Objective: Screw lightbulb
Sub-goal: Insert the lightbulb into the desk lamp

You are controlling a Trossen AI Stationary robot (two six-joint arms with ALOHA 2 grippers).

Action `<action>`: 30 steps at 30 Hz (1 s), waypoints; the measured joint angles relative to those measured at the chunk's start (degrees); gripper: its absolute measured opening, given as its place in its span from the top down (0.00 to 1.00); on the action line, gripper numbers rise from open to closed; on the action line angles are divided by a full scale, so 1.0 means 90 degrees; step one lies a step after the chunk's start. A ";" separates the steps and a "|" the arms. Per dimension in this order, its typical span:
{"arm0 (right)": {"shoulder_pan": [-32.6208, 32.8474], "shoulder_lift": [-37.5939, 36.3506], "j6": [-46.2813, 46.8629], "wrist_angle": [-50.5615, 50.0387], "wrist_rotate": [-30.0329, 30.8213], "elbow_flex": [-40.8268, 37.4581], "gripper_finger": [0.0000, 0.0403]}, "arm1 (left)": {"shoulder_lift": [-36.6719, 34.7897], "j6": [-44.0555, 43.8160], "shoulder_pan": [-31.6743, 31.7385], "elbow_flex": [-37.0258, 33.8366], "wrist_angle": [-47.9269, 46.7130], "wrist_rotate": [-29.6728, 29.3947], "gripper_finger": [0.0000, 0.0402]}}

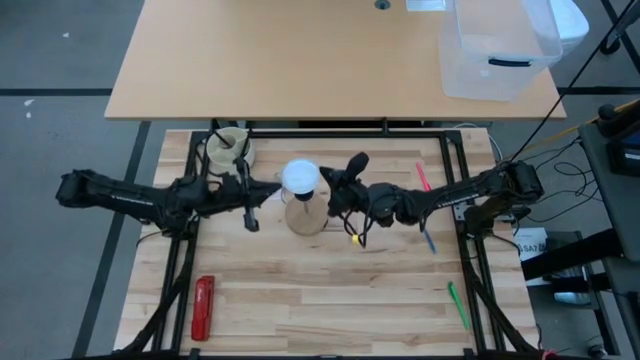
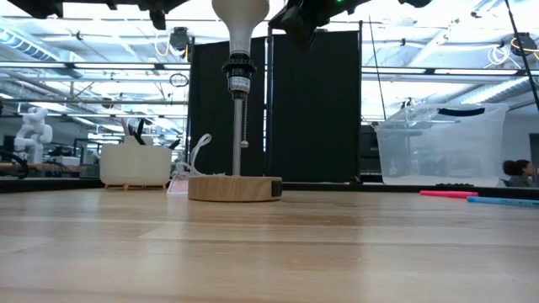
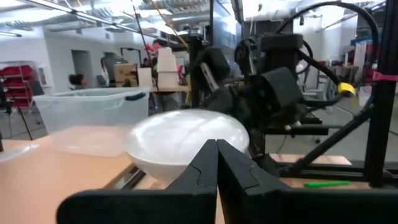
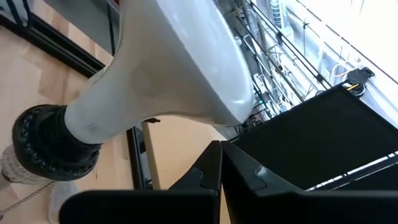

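Observation:
The white lightbulb (image 1: 300,177) stands upright in a black socket (image 2: 238,71) on top of a thin post. The post rises from a round wooden disc (image 2: 234,187) at the table's middle. My left gripper (image 1: 272,190) is shut, level with the dome on its left side. In the left wrist view the dome (image 3: 186,140) lies just beyond the shut fingertips (image 3: 216,163). My right gripper (image 1: 327,181) is shut beside the dome's right side. The right wrist view shows the bulb (image 4: 180,68) and socket (image 4: 46,146) very close to its fingertips (image 4: 221,165). My left gripper's shut fingertips point level from the table's left at the bulb's dome (image 3: 168,162); I cannot tell whether they touch it. My right gripper's shut fingertips come level from the table's right, next to the dome's rim (image 4: 239,115); I cannot tell whether they touch it.
A white holder (image 1: 228,148) stands at the far left of the table. A red tool (image 1: 203,305) lies near left. Pink (image 1: 422,177), blue (image 1: 428,240) and green (image 1: 457,305) pens lie at the right. A clear plastic bin (image 1: 500,45) sits on the far table.

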 joint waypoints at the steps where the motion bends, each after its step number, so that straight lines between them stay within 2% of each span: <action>1: -0.0036 0.0000 -0.0017 0.0024 -0.0063 0.0000 1.00 | 0.0052 0.0000 0.0000 0.0000 0.0010 0.0000 1.00; 11: -0.0193 0.0000 -0.0059 0.0226 -0.0277 0.0000 1.00 | 0.0369 -0.0130 0.0251 0.0000 0.0120 0.0010 1.00; 21: 0.0066 0.0000 -0.0095 0.0213 -0.0151 -0.0002 1.00 | 0.0360 -0.0143 0.0308 0.0000 -0.0029 0.0021 1.00; 30: 0.0318 -0.0007 -0.0017 0.0156 -0.0057 -0.0006 1.00 | 0.0357 -0.0234 0.0470 -0.0002 -0.0171 -0.0279 1.00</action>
